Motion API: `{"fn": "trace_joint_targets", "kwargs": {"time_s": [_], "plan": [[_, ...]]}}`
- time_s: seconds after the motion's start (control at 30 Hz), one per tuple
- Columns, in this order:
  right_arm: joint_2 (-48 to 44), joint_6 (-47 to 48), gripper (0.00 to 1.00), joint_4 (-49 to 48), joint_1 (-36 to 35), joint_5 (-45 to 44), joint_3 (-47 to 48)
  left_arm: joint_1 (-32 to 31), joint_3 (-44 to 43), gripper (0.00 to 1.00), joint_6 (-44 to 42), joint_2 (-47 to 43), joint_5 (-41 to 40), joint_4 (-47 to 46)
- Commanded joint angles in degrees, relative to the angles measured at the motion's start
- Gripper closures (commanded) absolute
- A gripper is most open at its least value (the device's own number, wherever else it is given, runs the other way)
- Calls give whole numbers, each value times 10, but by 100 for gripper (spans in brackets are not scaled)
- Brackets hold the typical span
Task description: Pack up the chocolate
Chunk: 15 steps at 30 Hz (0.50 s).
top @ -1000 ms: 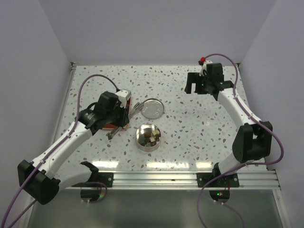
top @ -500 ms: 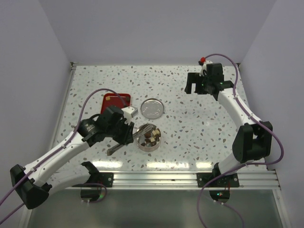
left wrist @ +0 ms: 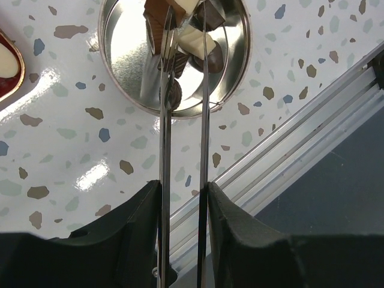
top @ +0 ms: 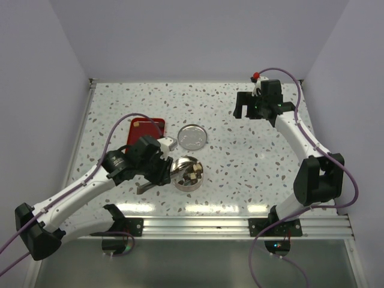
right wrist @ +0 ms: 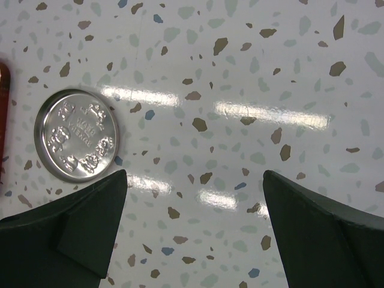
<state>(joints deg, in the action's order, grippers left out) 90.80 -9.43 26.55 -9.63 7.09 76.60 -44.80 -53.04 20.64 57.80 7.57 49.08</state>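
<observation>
Several small dark and cream chocolate chunks (left wrist: 195, 41) lie in the round metal tin (top: 177, 177), whose rim (left wrist: 120, 90) fills the top of the left wrist view. My left gripper (top: 157, 170) (left wrist: 183, 189) is shut on a pair of thin metal tongs (left wrist: 165, 120). The tong tips reach into the tin among the chunks, with a narrow gap between the two blades. Far off at the back right, my right gripper (top: 249, 109) (right wrist: 195, 174) hangs wide open above bare table with nothing between its fingers.
The tin's embossed lid (top: 194, 137) (right wrist: 77, 135) lies flat behind the tin. A red tray (top: 147, 129) sits left of the lid. The aluminium rail (top: 240, 225) runs along the near table edge, close to the tin.
My left arm swung from the red tray to the tin, bringing the tongs over and into it. The tong blades have spread slightly. The right arm has not moved.
</observation>
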Motion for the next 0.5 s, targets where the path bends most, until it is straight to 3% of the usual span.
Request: {"fn": "trace_joint_targets", "kwargs": {"time_s": [0.0,0.2,0.47], "plan": [[-3,-1,1,4,1,5,7,-6,-14,59,11,0,-6,-1],[-2,-1,1,5,1,3,10,-8,-54,59,11,-6,-30,13],[-10,2,1,10,1,2,17,-6,-95,59,-2,6,-121,61]]}}
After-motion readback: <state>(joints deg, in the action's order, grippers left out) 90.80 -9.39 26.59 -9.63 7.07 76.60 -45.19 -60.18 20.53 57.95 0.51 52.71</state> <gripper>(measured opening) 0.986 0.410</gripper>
